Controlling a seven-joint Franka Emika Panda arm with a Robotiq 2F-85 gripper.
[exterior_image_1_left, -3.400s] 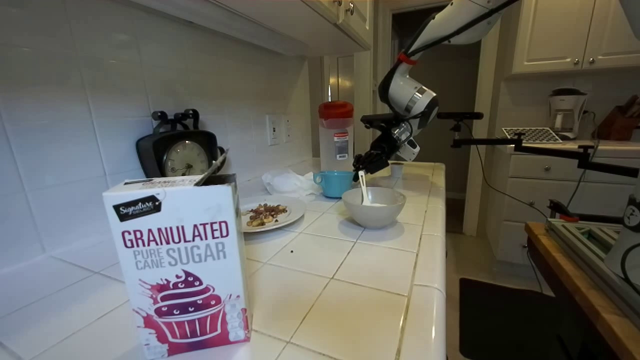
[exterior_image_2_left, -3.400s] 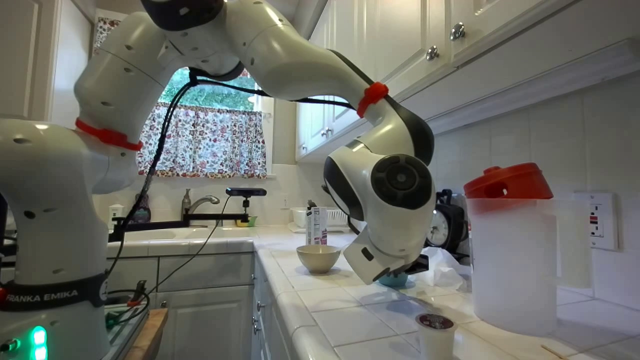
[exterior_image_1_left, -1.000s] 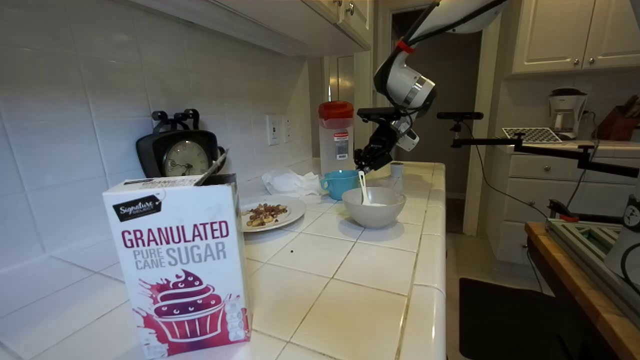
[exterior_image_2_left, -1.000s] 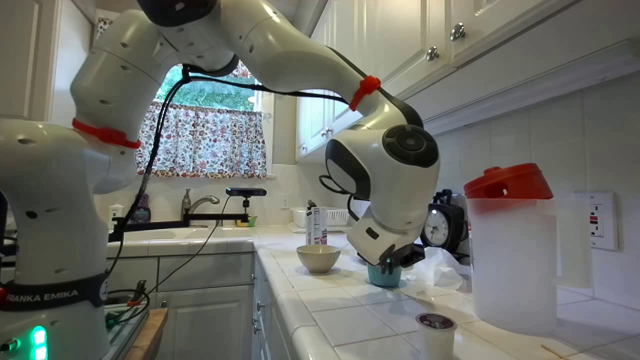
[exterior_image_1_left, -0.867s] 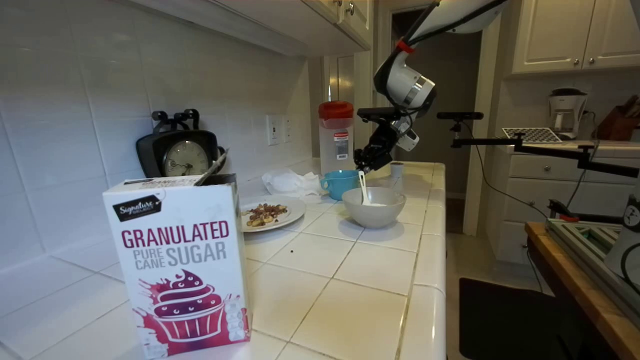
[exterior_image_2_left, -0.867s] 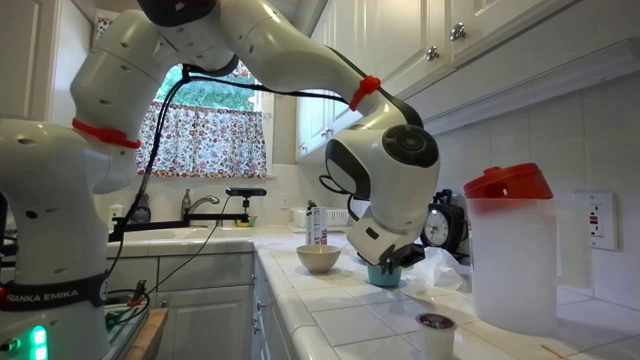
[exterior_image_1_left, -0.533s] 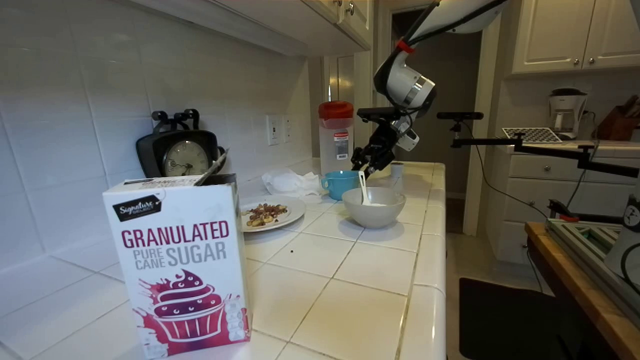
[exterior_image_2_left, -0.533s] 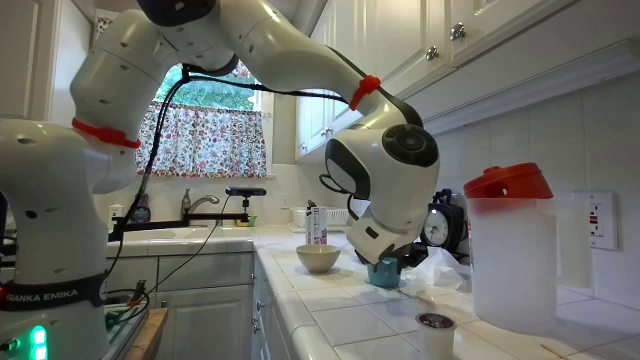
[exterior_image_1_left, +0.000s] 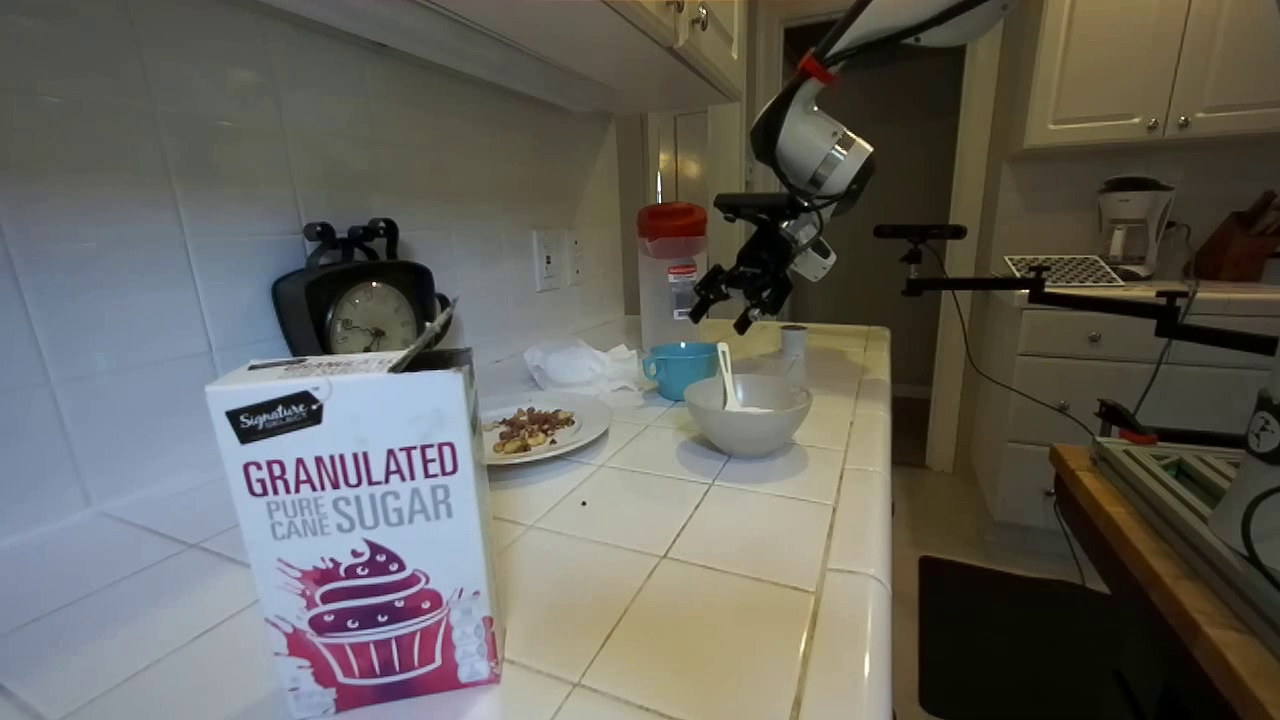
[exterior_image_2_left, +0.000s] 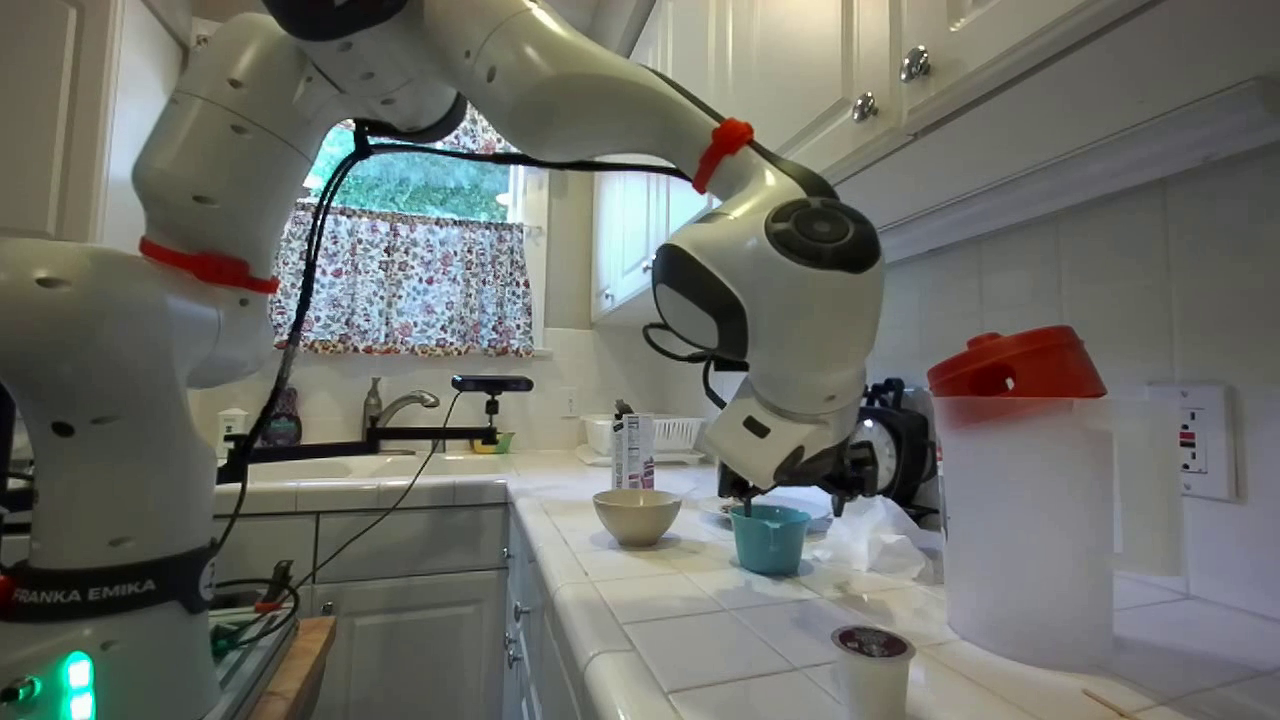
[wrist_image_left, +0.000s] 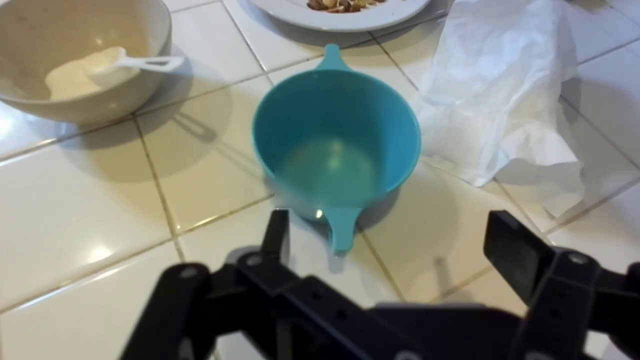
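Cup (wrist_image_left: 336, 115): blue, and stood upright on the tiled counter (wrist_image_left: 95, 200); in the wrist view its two tabs were pointed toward twelve and six o'clock.
Gripper (wrist_image_left: 387, 225): spread wide, its fingers (wrist_image_left: 515, 250) set well apart and raised off the counter; the cup was seen at eleven o'clock from the gap, near but not held, with its six o'clock tab shown between the fingertips.
Bowl (wrist_image_left: 110, 111): placed at ten o'clock from the cup in the wrist view, with pale powder (wrist_image_left: 70, 77) held in it.
Scoop (wrist_image_left: 107, 62): white, laid in the powder; its handle was leaned over the bowl's rim toward three o'clock.
Plate (wrist_image_left: 345, 22): set at twelve o'clock from the cup in the wrist view; brown bits (wrist_image_left: 345, 6) were piled on it.
Paper (wrist_image_left: 495, 95): white and crumpled, seen just beside the cup, between two and three o'clock.
Pitcher (exterior_image_2_left: 1030, 540): seen in an exterior view at three o'clock from the cup; its red lid (exterior_image_2_left: 1018, 365) was tilted.
Tub (exterior_image_2_left: 872, 680): small and dark-lidded, seen in an exterior view at five o'clock from the cup.
Sugar box (exterior_image_1_left: 350, 540): stood upright at eight o'clock from the cup in an exterior view, its top flap raised.
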